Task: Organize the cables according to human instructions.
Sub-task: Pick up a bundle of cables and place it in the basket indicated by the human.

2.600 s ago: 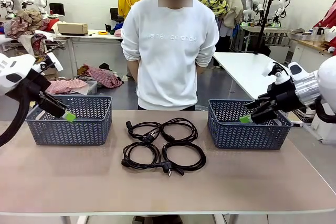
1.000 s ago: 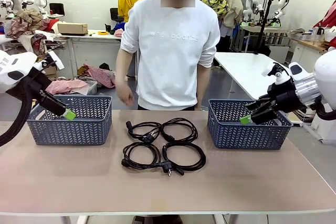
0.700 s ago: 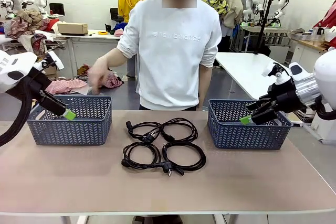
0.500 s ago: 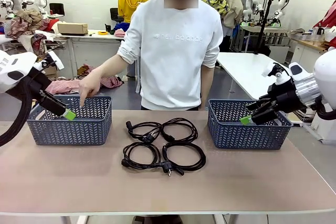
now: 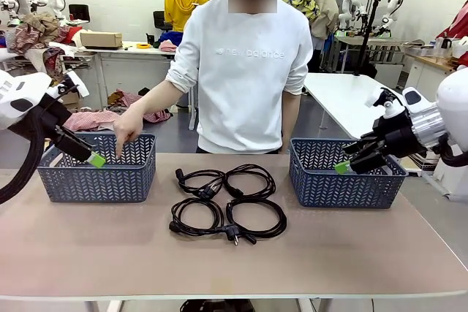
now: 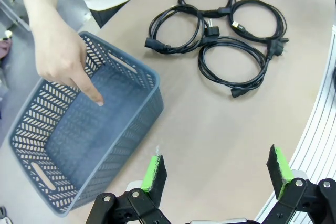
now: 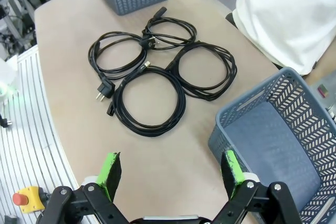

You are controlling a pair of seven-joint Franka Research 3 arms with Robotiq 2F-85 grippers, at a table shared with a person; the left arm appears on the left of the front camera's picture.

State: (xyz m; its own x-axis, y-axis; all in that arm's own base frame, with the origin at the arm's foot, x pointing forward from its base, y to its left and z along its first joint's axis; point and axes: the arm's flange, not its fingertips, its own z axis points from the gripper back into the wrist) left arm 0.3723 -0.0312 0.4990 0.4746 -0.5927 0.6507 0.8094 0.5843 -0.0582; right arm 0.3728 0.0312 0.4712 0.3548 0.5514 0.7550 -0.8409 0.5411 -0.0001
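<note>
While both arms hang in the air at the two ends of the table [image 5: 351, 253], I see the cables [image 5: 232, 232] lying in one tight cluster at its middle, between the left basket [image 5: 95, 177] and the right basket [image 5: 340, 188]. Four black coils sit in two rows, two nearer the person [image 5: 245, 71] and two nearer my side. Neighbouring coils touch or overlap at their edges, and none is in a basket. From the left wrist camera the cables [image 6: 210, 29] lie well apart from the left basket [image 6: 134, 111], with plug ends poking out between the loops. From the right wrist camera I get the same cluster [image 7: 147, 66] on bare tabletop just beside the right basket [image 7: 226, 137], whose inside looks empty.

The left gripper [image 5: 96, 160] hovers by the near rim of the left basket. In its own camera the left gripper [image 6: 215, 169] has its jaws spread wide, with nothing between the green pads. The right gripper [image 5: 341, 166] hangs by the near rim of the right basket. In its wrist view the right gripper [image 7: 171, 170] is spread just as wide and carries nothing.

The person stands at the far side in a white top and reaches one hand [image 5: 128, 129] down over the left basket. The wrist view shows that hand [image 6: 63, 59] with its index finger pointing into the basket
</note>
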